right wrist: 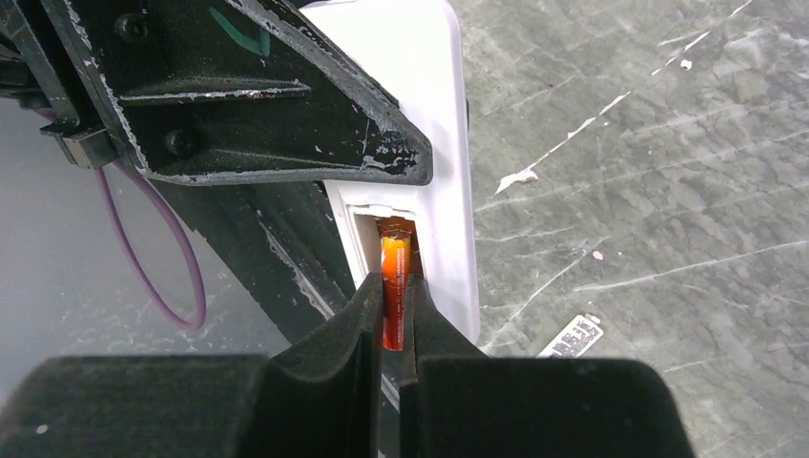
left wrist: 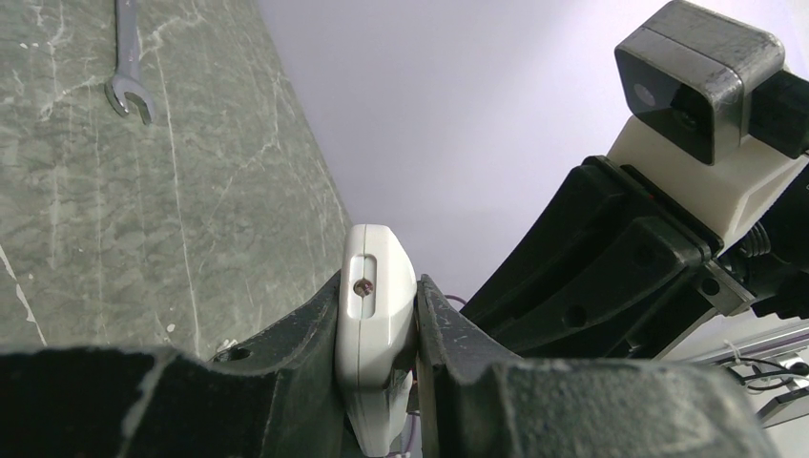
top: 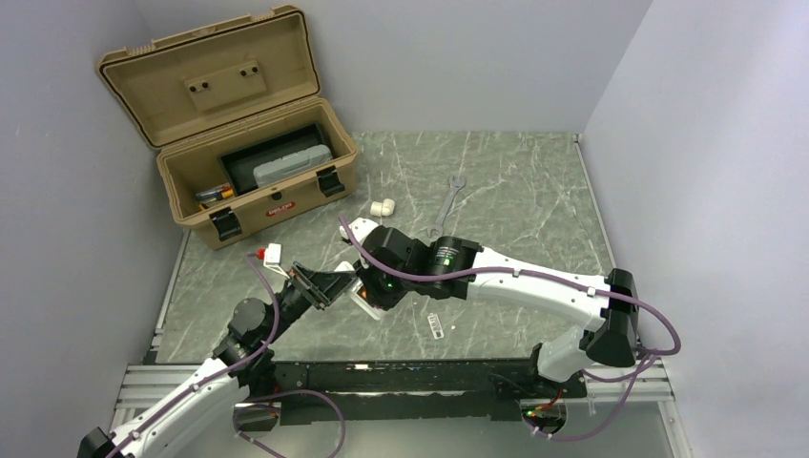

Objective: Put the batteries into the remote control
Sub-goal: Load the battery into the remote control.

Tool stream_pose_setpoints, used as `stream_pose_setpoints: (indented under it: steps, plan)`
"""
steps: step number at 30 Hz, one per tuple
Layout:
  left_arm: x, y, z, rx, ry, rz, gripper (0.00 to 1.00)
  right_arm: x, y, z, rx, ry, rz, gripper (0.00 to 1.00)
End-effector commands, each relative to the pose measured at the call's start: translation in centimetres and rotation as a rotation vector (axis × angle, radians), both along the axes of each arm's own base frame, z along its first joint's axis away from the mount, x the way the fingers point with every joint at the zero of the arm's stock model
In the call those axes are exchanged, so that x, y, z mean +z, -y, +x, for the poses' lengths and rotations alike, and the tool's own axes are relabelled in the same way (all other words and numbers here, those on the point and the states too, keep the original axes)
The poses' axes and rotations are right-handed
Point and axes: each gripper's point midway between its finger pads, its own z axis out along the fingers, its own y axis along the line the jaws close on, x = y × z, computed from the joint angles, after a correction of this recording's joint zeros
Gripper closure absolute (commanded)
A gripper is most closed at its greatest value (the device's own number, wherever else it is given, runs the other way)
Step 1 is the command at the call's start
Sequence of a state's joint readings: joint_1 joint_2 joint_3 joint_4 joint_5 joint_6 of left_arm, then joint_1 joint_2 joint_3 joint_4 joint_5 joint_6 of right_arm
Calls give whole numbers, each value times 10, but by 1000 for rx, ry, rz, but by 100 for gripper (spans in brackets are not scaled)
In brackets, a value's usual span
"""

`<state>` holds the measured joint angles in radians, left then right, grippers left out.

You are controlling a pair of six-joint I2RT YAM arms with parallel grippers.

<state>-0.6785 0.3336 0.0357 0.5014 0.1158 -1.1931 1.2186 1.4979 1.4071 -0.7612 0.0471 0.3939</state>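
A grey-green marbled table (top: 534, 191) is seen, and a tan case (top: 258, 205) is stood on it with its lid raised. The left gripper (left wrist: 379, 305) and the right gripper (right wrist: 393, 291) are met nose to nose in front of the case, a little towards its right end and above the tabletop. A silver wrench (top: 445, 205) is laid flat to the right of the case, well apart from it.

The white remote control (left wrist: 377, 277) is held off the table in front of the case. It is clamped by its front and back faces between the left gripper's fingers, which are pressed against both sides. A short white pipe elbow (top: 383, 206) is set just right of the case, between it and the wrench.

An orange battery (right wrist: 394, 253) is pinched lengthwise between the right gripper's fingertips. Its upper end is placed in the open recess in the remote's back. Whether it is fully seated cannot be told.
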Motion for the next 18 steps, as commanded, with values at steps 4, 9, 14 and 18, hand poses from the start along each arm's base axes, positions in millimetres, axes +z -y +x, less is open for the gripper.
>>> stream_pose_setpoints:
  steps: [4,9,14,18]
  plan:
    - [14,0,-4,-15,35,-58,100,14,-9,14,-42,52,39,100]
    - [13,1,-5,-24,36,-64,100,14,-12,13,-38,50,53,100]
    - [14,0,-5,-23,40,-65,100,15,-14,12,-39,45,74,98]
    - [14,0,-5,-21,40,-69,100,13,-17,8,-29,25,84,96]
